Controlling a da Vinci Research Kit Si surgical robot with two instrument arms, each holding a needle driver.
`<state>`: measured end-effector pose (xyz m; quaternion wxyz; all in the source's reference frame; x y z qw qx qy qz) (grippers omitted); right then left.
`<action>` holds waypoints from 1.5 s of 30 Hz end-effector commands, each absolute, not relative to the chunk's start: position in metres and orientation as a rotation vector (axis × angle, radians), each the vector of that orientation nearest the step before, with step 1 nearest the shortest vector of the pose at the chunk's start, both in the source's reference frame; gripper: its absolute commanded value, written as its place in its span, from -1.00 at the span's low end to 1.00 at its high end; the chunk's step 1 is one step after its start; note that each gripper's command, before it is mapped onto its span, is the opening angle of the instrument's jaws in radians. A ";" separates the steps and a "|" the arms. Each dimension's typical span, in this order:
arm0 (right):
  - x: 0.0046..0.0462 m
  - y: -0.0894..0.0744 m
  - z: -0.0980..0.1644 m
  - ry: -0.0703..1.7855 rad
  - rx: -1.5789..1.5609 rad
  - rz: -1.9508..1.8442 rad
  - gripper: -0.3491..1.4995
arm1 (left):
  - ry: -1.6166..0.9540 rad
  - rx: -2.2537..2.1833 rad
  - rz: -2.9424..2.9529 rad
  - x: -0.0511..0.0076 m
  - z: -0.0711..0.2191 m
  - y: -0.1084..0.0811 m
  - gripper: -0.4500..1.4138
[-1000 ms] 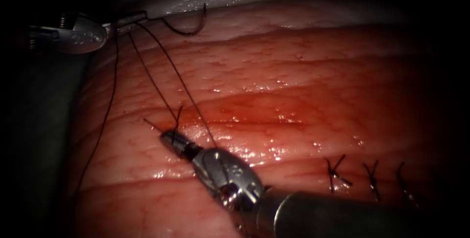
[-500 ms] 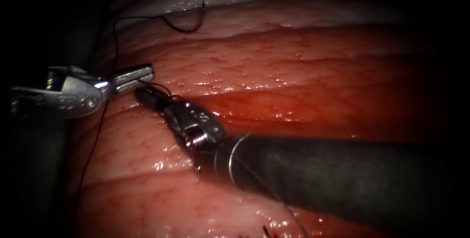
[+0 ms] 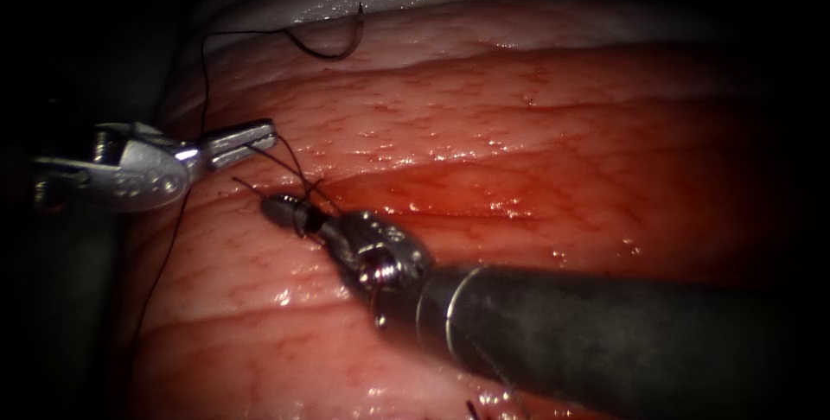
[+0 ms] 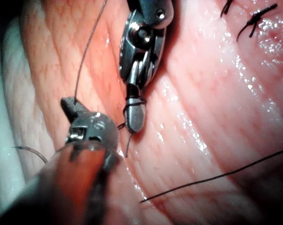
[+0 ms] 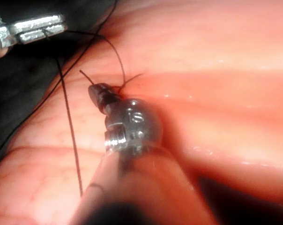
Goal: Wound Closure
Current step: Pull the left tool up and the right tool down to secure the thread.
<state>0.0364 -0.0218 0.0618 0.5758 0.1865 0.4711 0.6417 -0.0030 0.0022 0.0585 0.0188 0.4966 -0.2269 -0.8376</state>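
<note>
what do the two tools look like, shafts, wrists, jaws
Both are shiny silver metal. The left arm's tool has a rounded wrist housing with faint engraved marks, tapering to slim, flat jaws. The right arm's tool sits on a long dark grey shaft ringed by a thin bright band; its wrist is a knobbly metal clevis with a round pin, ending in short, blunt, darker jaws.

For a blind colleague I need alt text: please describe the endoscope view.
Two tools meet over the tissue: the left tool holds the thread in shut jaws, and the right tool has thread wound around its shut jaws. The curved needle lies free on the tissue's far edge.
</note>
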 end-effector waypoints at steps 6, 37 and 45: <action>0.0358 -0.025 0.059 1.075 0.188 1.276 -1.00 | -0.708 1.538 -2.647 -0.0028 0.060 0.007 -1.00; 0.0364 -0.016 0.059 1.185 0.030 1.187 -1.00 | -0.731 1.559 -2.632 -0.0041 0.060 0.003 -1.00; 0.0365 -0.017 0.058 1.170 0.035 1.157 -1.00 | -0.725 1.573 -2.626 -0.0043 0.059 0.003 -1.00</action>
